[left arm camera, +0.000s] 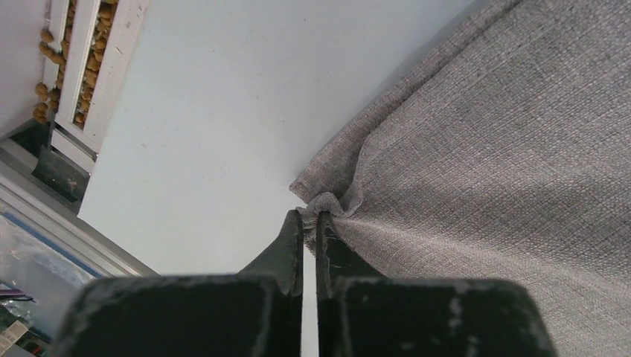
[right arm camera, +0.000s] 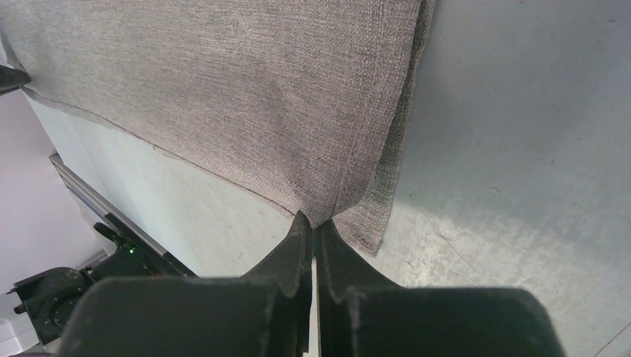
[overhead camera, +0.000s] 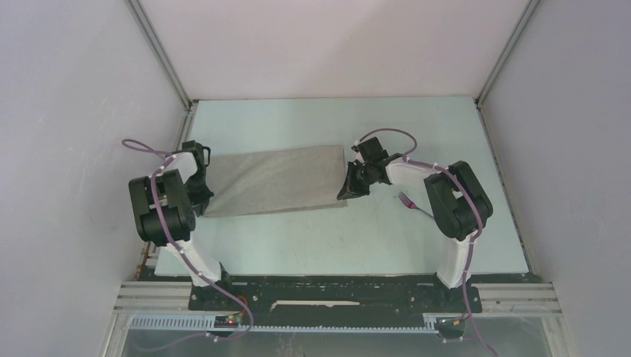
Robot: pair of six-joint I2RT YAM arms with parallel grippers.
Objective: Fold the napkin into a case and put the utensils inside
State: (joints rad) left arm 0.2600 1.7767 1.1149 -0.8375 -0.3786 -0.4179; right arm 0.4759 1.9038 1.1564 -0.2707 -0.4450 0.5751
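The grey-beige napkin (overhead camera: pixel 274 181) lies folded over in the middle of the table, stretched between both arms. My left gripper (overhead camera: pixel 199 195) is shut on the napkin's (left arm camera: pixel 484 149) puckered left corner, its tips (left arm camera: pixel 310 216) pinching the cloth. My right gripper (overhead camera: pixel 348 192) is shut on the napkin's (right arm camera: pixel 245 82) near right corner, where two layers meet at its tips (right arm camera: pixel 313 223). A fork (overhead camera: pixel 411 203) with a slim handle lies on the table right of the right gripper, partly under the right arm. The spoon is out of view. No finished case shows.
White walls with metal corner posts (overhead camera: pixel 159 52) enclose the pale table (overhead camera: pixel 417 126). A slotted white rail (left arm camera: pixel 89 67) runs along the table's left edge in the left wrist view. The arm bases sit on a black bar (overhead camera: pixel 335 291) at the near edge.
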